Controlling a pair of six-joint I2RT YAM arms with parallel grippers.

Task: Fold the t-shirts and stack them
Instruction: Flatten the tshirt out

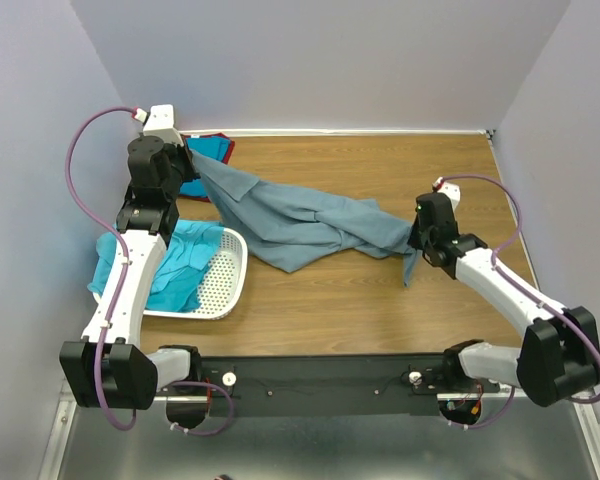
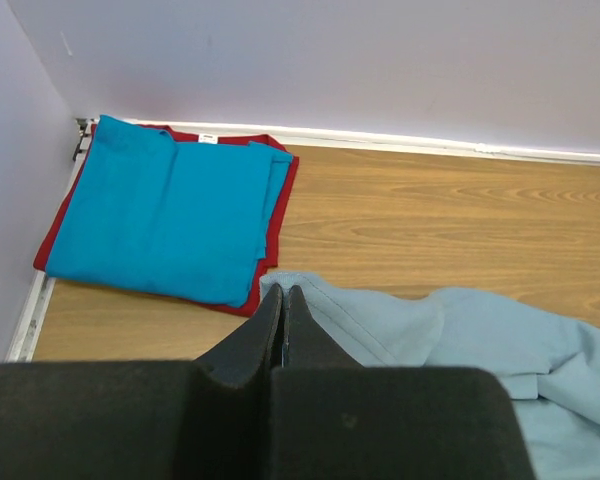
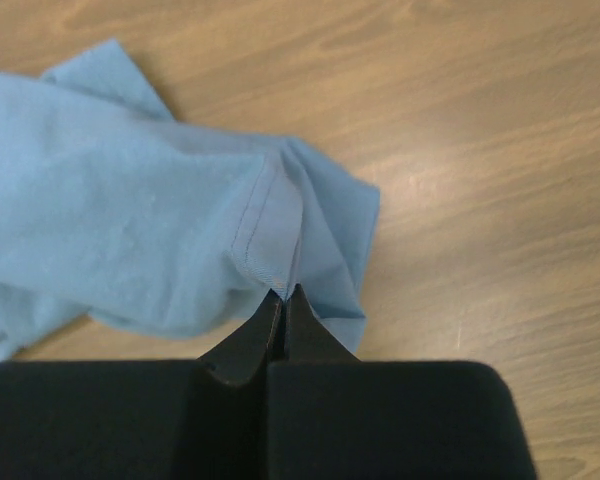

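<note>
At the far-left corner of the table (image 1: 380, 300) the bright blue shirt (image 2: 170, 215) lies folded on the red shirt (image 2: 288, 185), seemingly folded too. The left gripper (image 2: 283, 298) and right gripper (image 3: 283, 296) each pinch the unfolded grey-blue shirt (image 1: 300, 225), stretched across mid-table; 1 turquoise shirt (image 1: 180, 262) waits in the basket (image 1: 232, 272).

A grey-blue t-shirt (image 1: 300, 222) is being held over the table (image 1: 380, 310), pinched at its ends by the left gripper (image 1: 190, 159) and the right gripper (image 1: 414, 238). A turquoise t-shirt (image 1: 175, 262) is being contained by the white basket (image 1: 230, 290), and a blue t-shirt (image 1: 208, 148) is being borne by a red t-shirt (image 1: 231, 150) at the far-left corner
</note>
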